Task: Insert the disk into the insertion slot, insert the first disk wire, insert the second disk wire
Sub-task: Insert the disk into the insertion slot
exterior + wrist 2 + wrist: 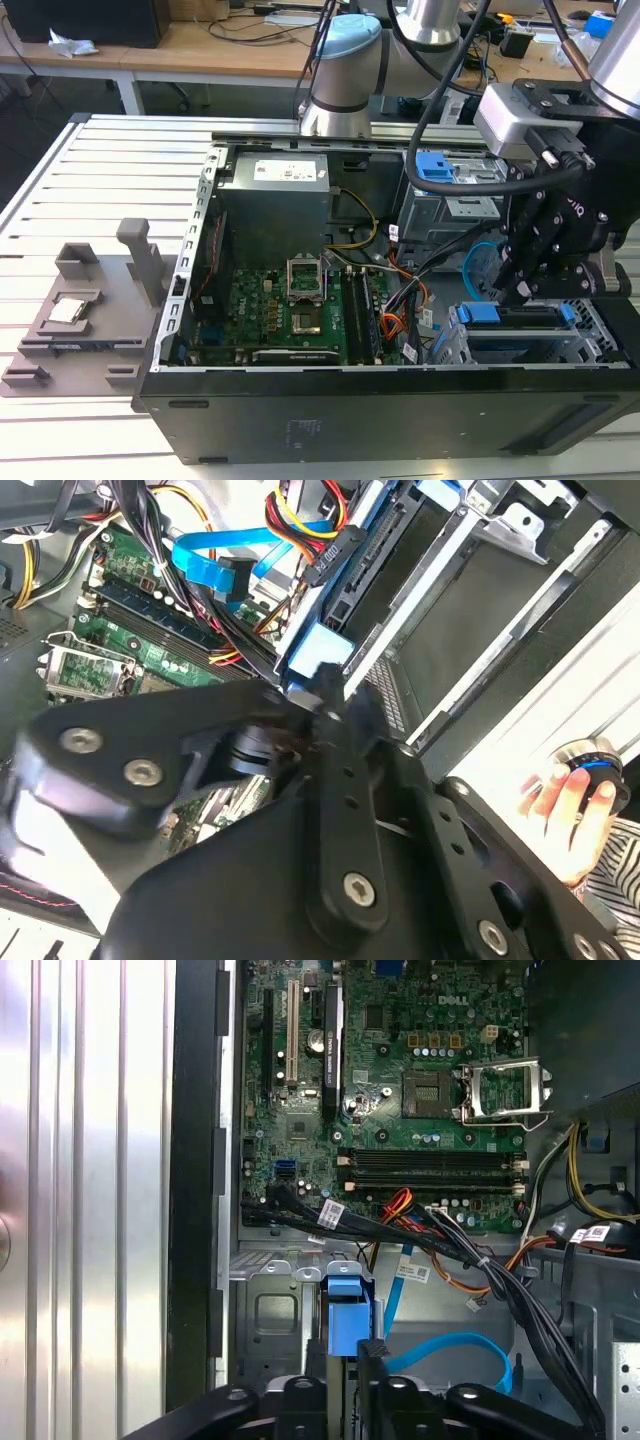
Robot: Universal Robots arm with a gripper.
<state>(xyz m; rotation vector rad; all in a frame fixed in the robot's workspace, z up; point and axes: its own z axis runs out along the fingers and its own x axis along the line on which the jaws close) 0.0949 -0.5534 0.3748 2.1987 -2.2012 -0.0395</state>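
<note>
A black jointed metal gripper (522,288) hangs at the exterior view's right; whether it grips anything cannot be told. Just below it, the flat grey disk (483,313), framed in glossy blue plastic, sits in the silver sheet-metal slot (535,350).

disk (343,1312) mostly visible below gripper (350,1372), hand (562,802) cut off at edge
</note>
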